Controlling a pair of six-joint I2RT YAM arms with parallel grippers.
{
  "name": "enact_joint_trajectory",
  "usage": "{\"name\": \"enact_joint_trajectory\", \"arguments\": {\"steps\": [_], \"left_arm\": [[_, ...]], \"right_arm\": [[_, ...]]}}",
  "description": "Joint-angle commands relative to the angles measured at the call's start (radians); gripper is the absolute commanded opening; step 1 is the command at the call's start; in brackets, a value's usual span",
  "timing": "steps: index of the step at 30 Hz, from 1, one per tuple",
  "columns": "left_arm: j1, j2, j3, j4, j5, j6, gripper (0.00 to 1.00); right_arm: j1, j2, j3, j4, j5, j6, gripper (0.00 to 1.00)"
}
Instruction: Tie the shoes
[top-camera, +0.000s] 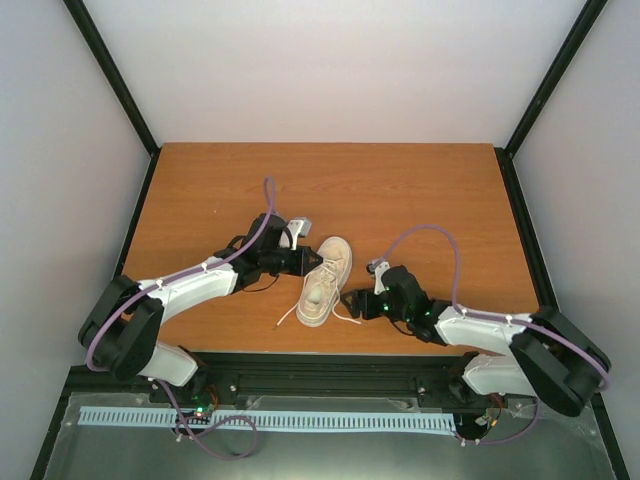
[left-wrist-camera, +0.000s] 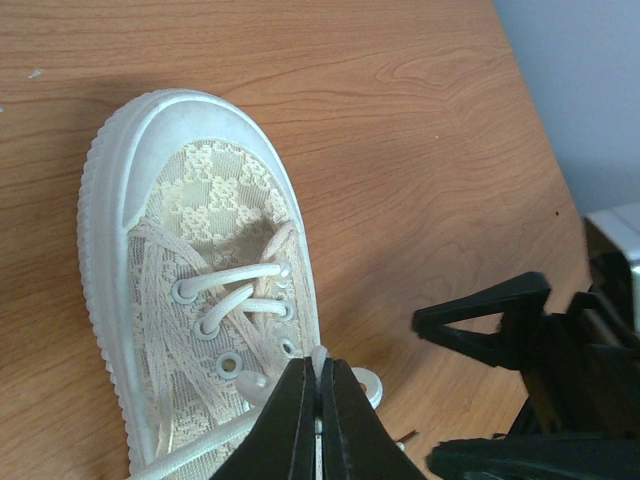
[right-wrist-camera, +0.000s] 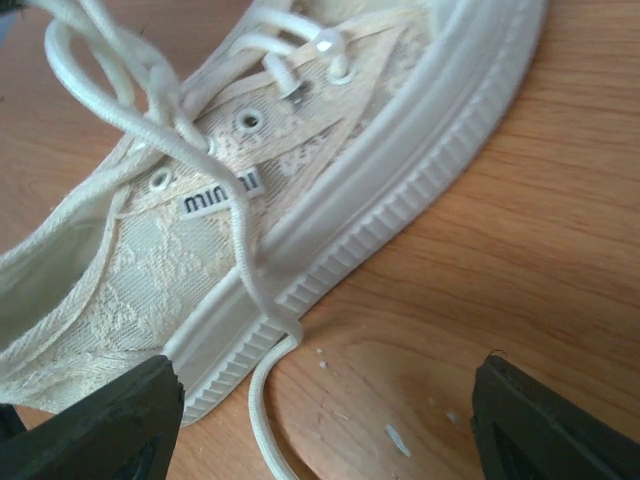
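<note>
**Lace Pinched, Second Strand Waiting**

The left hand is closed on a white lace above the eyelets. The right hand is spread wide, gripping nothing, just beside the sole, with a loose strand lying between its fingers. The knot is judged barely begun. Next, that strand must be pinched cleanly off the table. The shoe stands on its sole between both hands, long axis near-to-far, toe pointing away and slightly right.
</note>
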Motion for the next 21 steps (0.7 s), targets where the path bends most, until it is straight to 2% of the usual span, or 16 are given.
{"name": "enact_joint_trajectory", "arguments": {"steps": [1,5,15,21], "left_arm": [[0.007,-0.023,0.021,0.042,0.026,0.015,0.01],[0.007,-0.02,0.029,0.03,0.025,0.024,0.01],[0.007,-0.01,0.045,0.006,0.031,0.035,0.01],[0.007,-0.009,0.043,0.005,0.014,0.034,0.01]], "right_arm": [[0.013,0.109,0.02,0.219,-0.095,-0.01,0.76],[0.019,0.178,0.053,0.258,-0.094,-0.032,0.66],[0.02,0.282,0.098,0.28,-0.09,-0.051,0.33],[0.019,0.279,0.091,0.272,-0.051,-0.04,0.05]]}}
